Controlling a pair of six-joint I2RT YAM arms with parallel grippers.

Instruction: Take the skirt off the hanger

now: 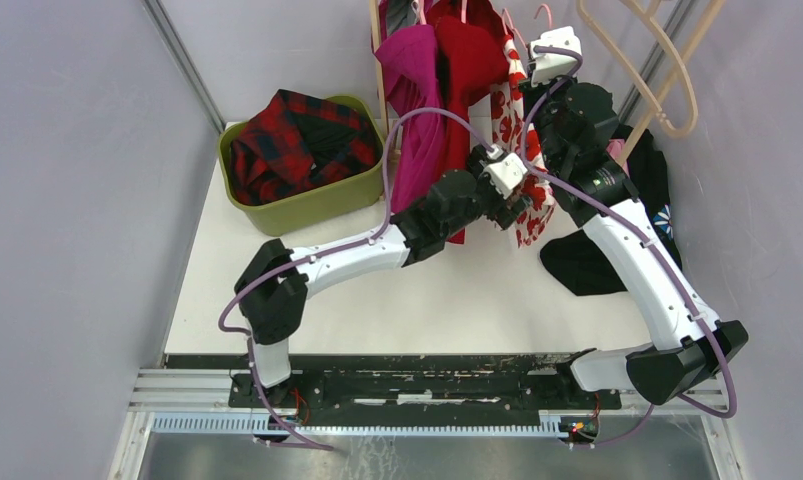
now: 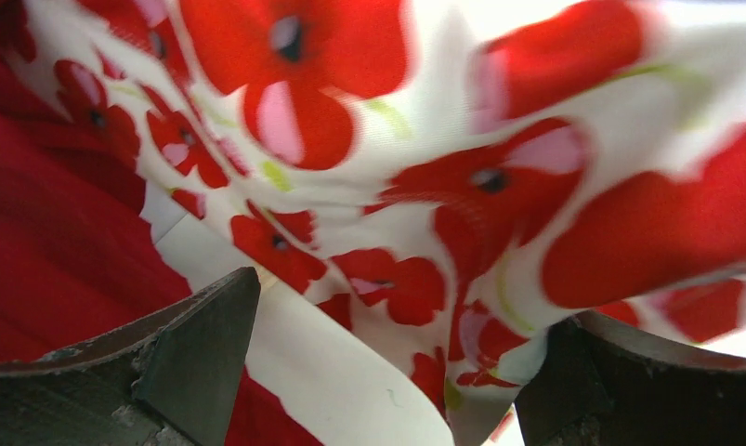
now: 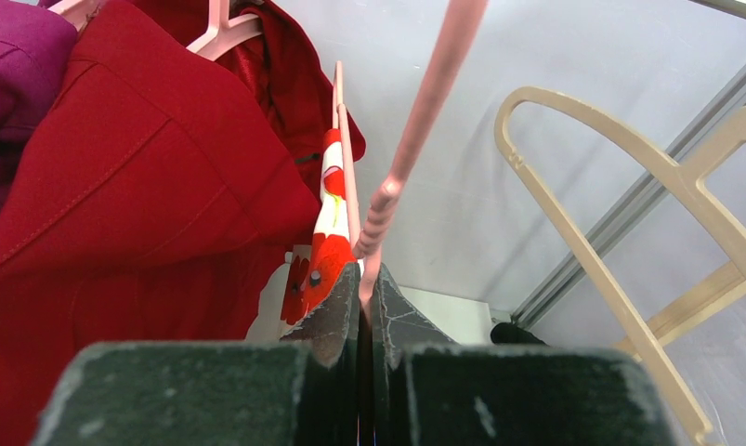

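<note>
The right gripper (image 3: 359,279) is clamped on the one pink hanger (image 3: 415,121) that carries the single floral skirt (image 2: 425,232). The left gripper (image 2: 397,316) gapes wide, with the skirt's hem between its fingers. One red garment (image 3: 137,186) and one magenta garment (image 1: 417,110) crowd alongside. One beige hanger hangs to the right. One green basket (image 1: 307,205) holds plaid cloth (image 1: 292,140).

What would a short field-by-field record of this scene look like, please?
skirt: white with red flowers, hanging on the pink hanger
left gripper: open, fingers either side of the skirt's lower edge
right gripper: shut on the pink hanger
hanging alongside: red garment, magenta garment
green bin: holds a plaid garment
task state: skirt not yet off the hanger
</note>
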